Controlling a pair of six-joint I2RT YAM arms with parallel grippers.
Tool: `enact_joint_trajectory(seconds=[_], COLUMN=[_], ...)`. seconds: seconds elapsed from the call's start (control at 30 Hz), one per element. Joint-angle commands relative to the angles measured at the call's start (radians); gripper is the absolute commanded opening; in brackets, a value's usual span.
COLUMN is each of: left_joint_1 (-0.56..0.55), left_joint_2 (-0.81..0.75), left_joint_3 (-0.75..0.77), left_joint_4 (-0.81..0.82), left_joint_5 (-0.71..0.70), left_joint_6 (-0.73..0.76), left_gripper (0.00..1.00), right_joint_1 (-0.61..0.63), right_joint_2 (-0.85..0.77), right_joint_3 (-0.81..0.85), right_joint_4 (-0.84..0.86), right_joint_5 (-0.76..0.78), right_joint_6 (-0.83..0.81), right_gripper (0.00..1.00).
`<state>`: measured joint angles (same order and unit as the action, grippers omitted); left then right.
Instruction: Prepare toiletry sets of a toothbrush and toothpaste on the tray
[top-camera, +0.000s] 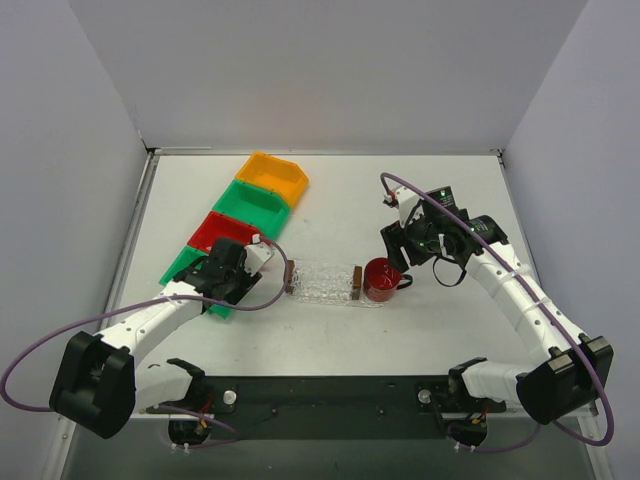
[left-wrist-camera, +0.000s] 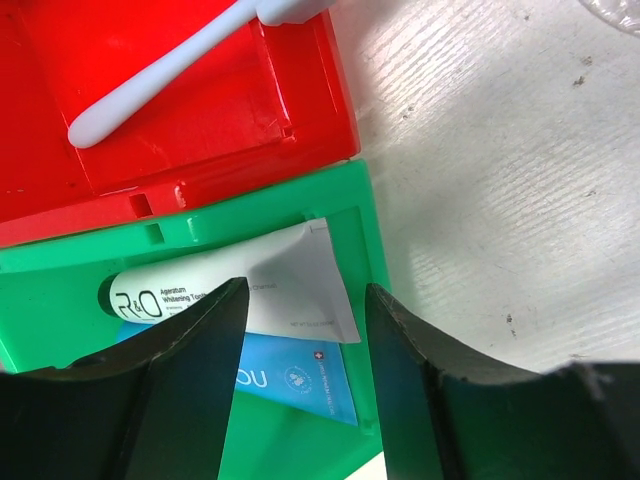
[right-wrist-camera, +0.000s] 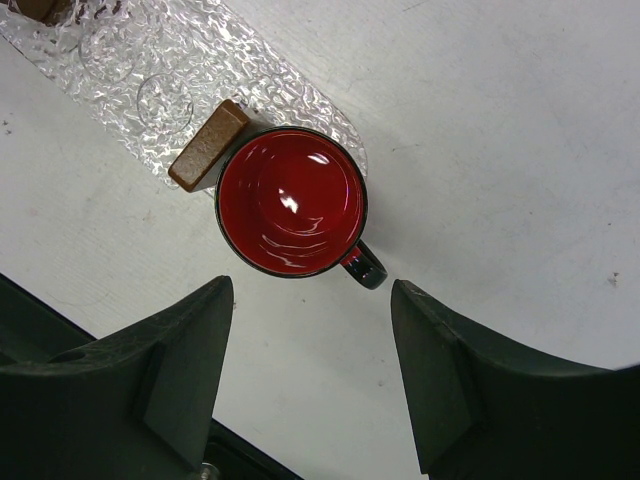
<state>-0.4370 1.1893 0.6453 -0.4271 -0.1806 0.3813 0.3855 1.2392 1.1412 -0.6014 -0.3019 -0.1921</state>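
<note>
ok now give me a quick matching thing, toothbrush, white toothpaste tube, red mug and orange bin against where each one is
Things:
1 toothbrush
2 white toothpaste tube
3 red mug
4 orange bin

Places:
a in the green bin, lying on the blue tube
b at the far end of the row
c beside the brown handle of the clear tray
d in the red bin

Pairs: 1-d, 2-a, 3-c, 4-b
</note>
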Motion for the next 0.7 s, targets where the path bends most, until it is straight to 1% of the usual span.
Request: enact_joint_trajectory(seconds=[0.0,0.13,0.3,0.63,0.67], left_joint_1=[0.003,0.001,0.003,0.001,0.001], left_joint_2=[-0.028,-0.022,-0.014,-0.033,-0.037], left_joint_3=[0.001,-0.001,-0.013,-0.022,-0.024], left_joint_4=[0.047,0.048,0.056,0.057,0.057], left_joint_5=[-0.014,-0.016,-0.017,-0.002,0.0], left_joint_6=[0.007,0.008,0.013,0.016,0.019], left_gripper=[0.6,0.59,0.56,0.45,0.42], right_joint_1=[-0.007,-0.007,-0.007,-0.011,-0.014], right_joint_2=[0.003,0.003,0.003,0.0,-0.001], right_joint_3=[-0.005,-0.003,-0.005,-0.008,-0.008], right_joint_4=[0.003,0.005,0.005,0.005,0.005], right_joint_5=[-0.002,-0.003,-0.003,-0.009,-0.009], right_joint_6=[-0.01,-0.01,-0.012,-0.013,-0.013], right_gripper=[0.59,0.59,0.59,0.59,0.59])
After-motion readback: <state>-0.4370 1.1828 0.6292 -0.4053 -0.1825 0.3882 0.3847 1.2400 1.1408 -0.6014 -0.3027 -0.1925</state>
